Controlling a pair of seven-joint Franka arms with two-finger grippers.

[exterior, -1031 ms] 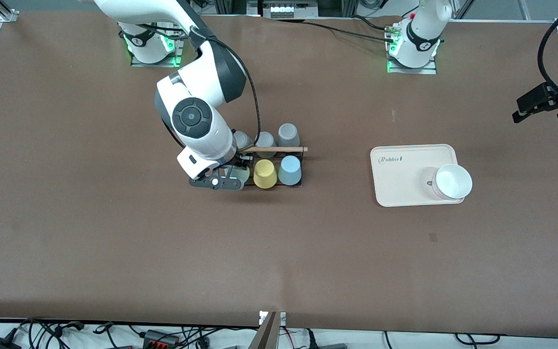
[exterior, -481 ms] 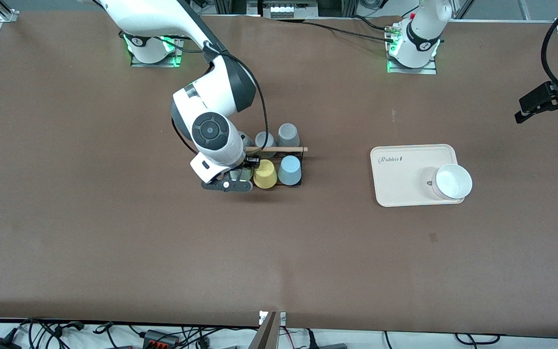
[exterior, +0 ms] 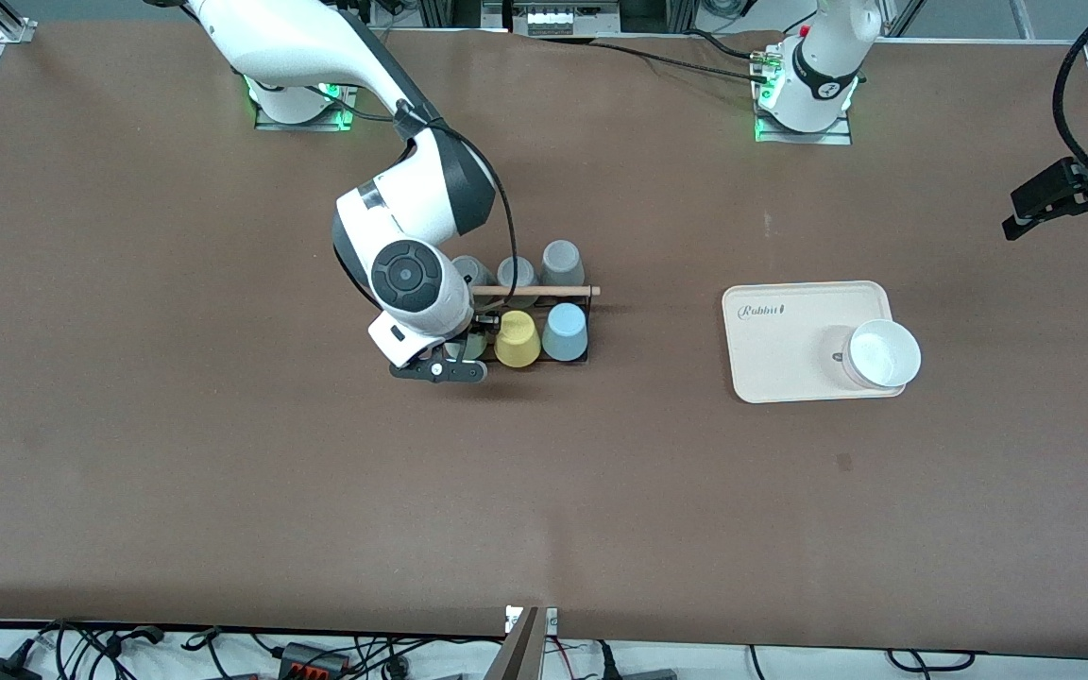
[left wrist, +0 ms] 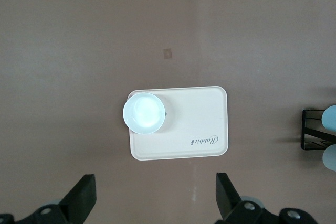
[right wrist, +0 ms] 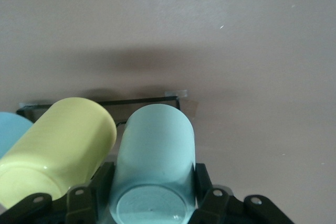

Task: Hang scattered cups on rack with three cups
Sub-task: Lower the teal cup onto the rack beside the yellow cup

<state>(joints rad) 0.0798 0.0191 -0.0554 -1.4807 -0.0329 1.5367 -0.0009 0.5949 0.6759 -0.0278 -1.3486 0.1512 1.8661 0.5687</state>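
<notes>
Rack [exterior: 582, 326], centre of the frame, now has the right gripper [exterior: 457, 351] lowered closer, clasping the mint cup [right wrist: 153, 156] beside the yellow cup [exterior: 517, 339]; hanging looks nearly done. Left gripper [left wrist: 152, 203] waits wide, upper right.

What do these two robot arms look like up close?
Both arms are glossy white with dark grey joint bands. The right arm carries a round dark grey cap and a black cable along it. Its tool, the right gripper, is black. The left gripper has black fingers too. Green lights glow at both bases.
</notes>
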